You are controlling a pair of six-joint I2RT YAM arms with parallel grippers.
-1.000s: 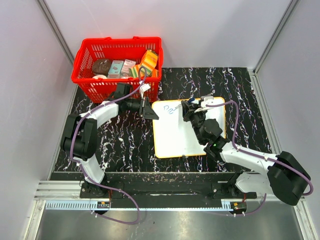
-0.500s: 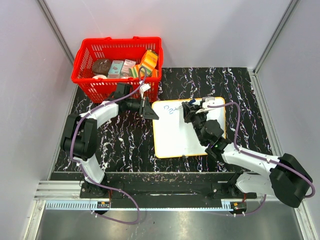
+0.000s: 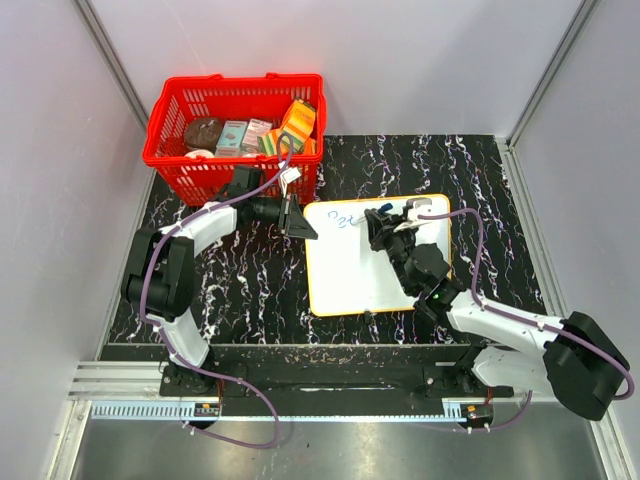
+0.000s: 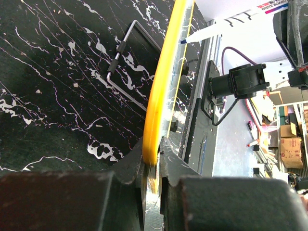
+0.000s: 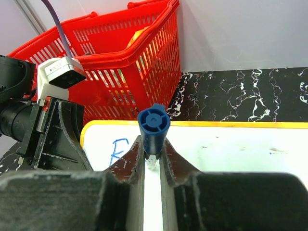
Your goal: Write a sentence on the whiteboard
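Observation:
The whiteboard (image 3: 370,270) is held tilted up off the black marbled table, white with a yellow rim (image 4: 163,86). My left gripper (image 3: 300,225) is shut on its far-left corner; in the left wrist view the jaws (image 4: 153,151) pinch the yellow edge. My right gripper (image 3: 383,230) hovers over the board's upper middle, shut on a blue-capped marker (image 5: 153,126) held at a slant. The marker's white barrel (image 4: 236,21) slants down with its tip at the board. The sentence (image 3: 343,220) is a few thin blue letters near the board's top left, and one blue letter (image 5: 117,150) shows left of the marker.
A red basket (image 3: 170,150) holding boxes and packets stands at the far left, just behind the left gripper. A thin wire bracket (image 4: 126,53) lies on the table beside the board's edge. White walls close in the table on three sides.
The right gripper with the marker has shifted slightly right and toward the near side along the top line. The blue writing has grown by a letter or so. The left arm has not moved.

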